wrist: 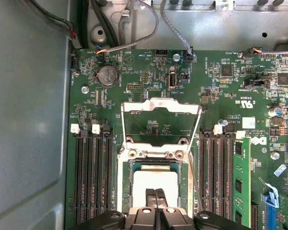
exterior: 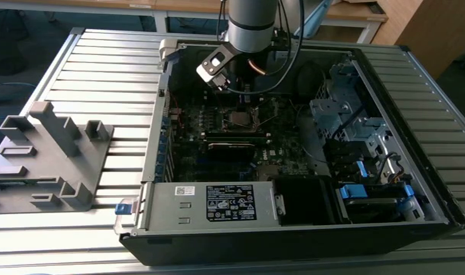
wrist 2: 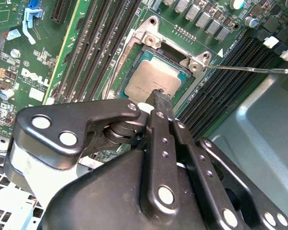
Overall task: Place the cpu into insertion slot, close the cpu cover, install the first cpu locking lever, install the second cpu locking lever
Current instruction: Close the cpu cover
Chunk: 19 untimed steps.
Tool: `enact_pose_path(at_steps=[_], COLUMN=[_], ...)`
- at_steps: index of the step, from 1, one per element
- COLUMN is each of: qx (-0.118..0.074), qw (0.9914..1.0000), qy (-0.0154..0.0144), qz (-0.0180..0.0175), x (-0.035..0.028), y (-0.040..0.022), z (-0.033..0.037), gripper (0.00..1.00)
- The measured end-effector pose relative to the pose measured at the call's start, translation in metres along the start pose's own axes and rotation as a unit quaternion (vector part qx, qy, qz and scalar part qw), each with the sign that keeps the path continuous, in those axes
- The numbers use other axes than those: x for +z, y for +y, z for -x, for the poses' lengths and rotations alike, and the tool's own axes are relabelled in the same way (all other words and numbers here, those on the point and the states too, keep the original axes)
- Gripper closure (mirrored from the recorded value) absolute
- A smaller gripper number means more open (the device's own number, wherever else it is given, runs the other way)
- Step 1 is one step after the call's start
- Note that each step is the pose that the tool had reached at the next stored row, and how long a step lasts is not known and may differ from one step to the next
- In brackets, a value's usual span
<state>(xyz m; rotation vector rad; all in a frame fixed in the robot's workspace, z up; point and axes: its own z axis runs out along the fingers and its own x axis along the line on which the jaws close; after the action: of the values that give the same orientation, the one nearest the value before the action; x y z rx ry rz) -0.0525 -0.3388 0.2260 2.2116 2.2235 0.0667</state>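
The gripper (wrist: 156,191) has its two black fingers (wrist 2: 159,98) pressed together with nothing between them. In both wrist views their tips come down on the near part of the cpu (wrist: 156,178); I cannot tell whether they touch it or hang just above.

The cpu (wrist 2: 151,79) lies flat in the insertion slot (wrist: 130,187), dull metal top upward. It is square, so it has no long side, and its edges run parallel to the slot's rim.

Beyond the slot, on the side away from the fingers, the cpu cover (wrist: 161,103) is swung open on its hinge. Green board shows through its square window.

A thin metal rod (wrist 2: 249,68) sticks out from one corner of the slot, lifted off the board. Rows of long black memory slots (wrist: 91,177) flank the slot on both sides, running the same way as its side edges.

Farther off, a round coin battery (wrist: 107,75) sits on the board.

In the exterior view, the arm (exterior: 251,20) reaches down into the open computer case (exterior: 415,143). A labelled grey box (exterior: 217,203) fills the case's near end. A grey plastic stand (exterior: 49,154) rests on the slatted table (exterior: 102,74) to the exterior view's left.
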Motion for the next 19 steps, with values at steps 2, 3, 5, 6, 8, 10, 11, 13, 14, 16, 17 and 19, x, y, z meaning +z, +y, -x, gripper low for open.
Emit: enact_pose_path(at_steps=[2, 3, 5, 6, 8, 10, 11, 13, 14, 16, 17, 19], qx=[0.000, 0.000, 0.000, 0.000, 0.000, 0.000, 0.000, 0.000, 0.000, 0.000, 0.000, 0.000], qw=[1.00000, 1.00000, 1.00000, 1.00000, 1.00000, 1.00000, 1.00000, 1.00000, 1.00000, 1.00000, 1.00000, 1.00000], qy=[-0.0002, -0.0001, 0.0000, 0.0000, 0.0000, 0.0000, 0.0000, 0.0001, 0.0001, 0.0000, 0.0000, -0.0001], qz=[-0.0001, -0.0001, 0.0000, 0.0000, 0.0000, 0.0000, 0.0000, 0.0000, 0.0001, 0.0000, 0.0000, -0.0001], x=[-0.0007, -0.0012, -0.0026, -0.0032, -0.0046, -0.0062, -0.0070, -0.0073, -0.0073, -0.0076, -0.0077, -0.0081], y=[0.0000, 0.0000, 0.0001, 0.0001, 0.0001, 0.0002, 0.0002, 0.0003, 0.0003, 0.0002, 0.0002, 0.0003], z=[0.0000, 0.0000, -0.0001, -0.0001, -0.0001, -0.0002, -0.0002, -0.0002, -0.0002, -0.0002, -0.0002, -0.0002], gripper=[0.90, 0.90, 0.90, 0.90, 0.90, 0.90, 0.90, 0.90, 0.90, 0.90, 0.90, 0.90])
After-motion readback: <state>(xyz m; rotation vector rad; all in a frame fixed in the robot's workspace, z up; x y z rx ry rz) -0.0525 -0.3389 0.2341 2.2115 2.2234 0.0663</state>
